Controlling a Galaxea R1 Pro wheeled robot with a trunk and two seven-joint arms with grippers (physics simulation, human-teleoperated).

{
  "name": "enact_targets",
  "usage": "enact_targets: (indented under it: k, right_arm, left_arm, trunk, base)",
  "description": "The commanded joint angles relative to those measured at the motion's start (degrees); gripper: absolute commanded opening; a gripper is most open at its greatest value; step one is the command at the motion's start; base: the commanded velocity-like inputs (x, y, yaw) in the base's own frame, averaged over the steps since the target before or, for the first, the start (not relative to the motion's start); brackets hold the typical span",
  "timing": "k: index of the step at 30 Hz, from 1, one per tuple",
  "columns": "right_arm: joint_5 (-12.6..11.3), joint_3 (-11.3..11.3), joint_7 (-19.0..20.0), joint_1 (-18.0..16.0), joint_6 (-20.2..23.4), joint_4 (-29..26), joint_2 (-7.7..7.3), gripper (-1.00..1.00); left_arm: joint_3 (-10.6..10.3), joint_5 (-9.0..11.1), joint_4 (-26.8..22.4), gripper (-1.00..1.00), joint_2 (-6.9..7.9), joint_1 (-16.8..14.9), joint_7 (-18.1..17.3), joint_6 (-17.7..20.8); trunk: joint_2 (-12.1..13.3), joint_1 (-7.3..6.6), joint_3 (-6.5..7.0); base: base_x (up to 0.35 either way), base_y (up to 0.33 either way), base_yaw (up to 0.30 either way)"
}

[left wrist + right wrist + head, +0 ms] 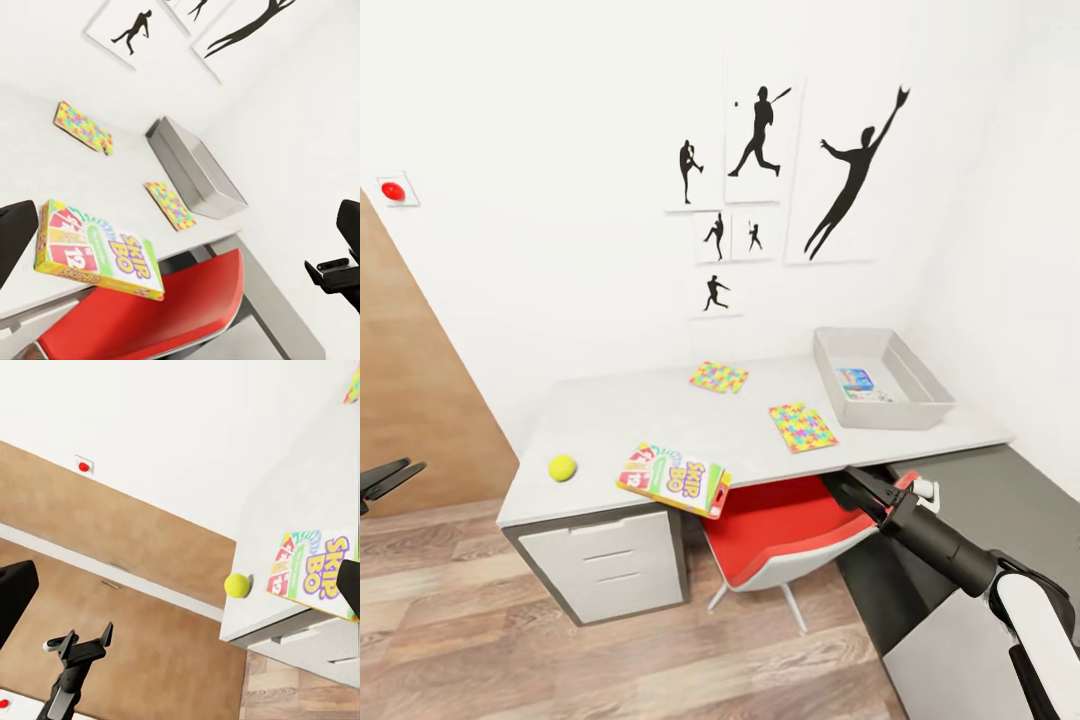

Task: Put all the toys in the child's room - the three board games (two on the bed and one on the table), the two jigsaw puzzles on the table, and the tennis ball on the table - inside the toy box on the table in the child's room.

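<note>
Nearest the head camera is the right gripper (857, 487), low at the desk's front edge, just above the red chair (785, 535). Its fingers look spread apart with nothing between them, though the angle leaves that uncertain. The left gripper (398, 472) hangs well off the desk's left end over the wooden floor, its fingers spread and empty.

At the near edge of the desk (660, 420) lies a board game (675, 479), one corner jutting past the edge over the chair. It sits to the left of the right gripper and close to it, with its long axis running roughly along the desk front. The tennis ball (562, 467) rests near the front left corner. Farther back lie two jigsaw puzzles, the nearer one (802, 427) just short of the toy box (935, 390) and the other one (719, 377) toward the wall. The toy box, at the far right, already holds a blue board game (855, 381).

The right arm seems the nearer to the overhanging game.
</note>
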Motion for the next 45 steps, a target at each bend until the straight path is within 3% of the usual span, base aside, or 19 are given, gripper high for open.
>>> enact_targets:
  k: [1,13,45]
  right_arm:
    - [-0.03,-0.07,0.12,-0.05,0.34,0.01,0.0,1.0]
    - [-0.03,-0.07,0.12,-0.05,0.32,0.01,0.0,1.0]
    - [-0.03,-0.07,0.12,-0.05,0.32,0.01,0.0,1.0]
  left_arm:
    - [0.01,-0.08,-0.01,1.0,-0.01,-0.05,-0.25,0.61]
    - [0.01,-0.08,-0.01,1.0,-0.01,-0.05,-0.25,0.61]
    - [-0.06,-0.37,-0.23,1.0,-0.05,-0.05,-0.25,1.4]
  trunk:
    - [-0.07,0.02,0.01]
    - [-0.07,0.02,1.16]
    - [-0.07,0.02,4.22]
  base:
    - [0.0,-0.181,0.0]
    - [0.0,-0.14,0.0]
    - [0.004,0.023,0.0]
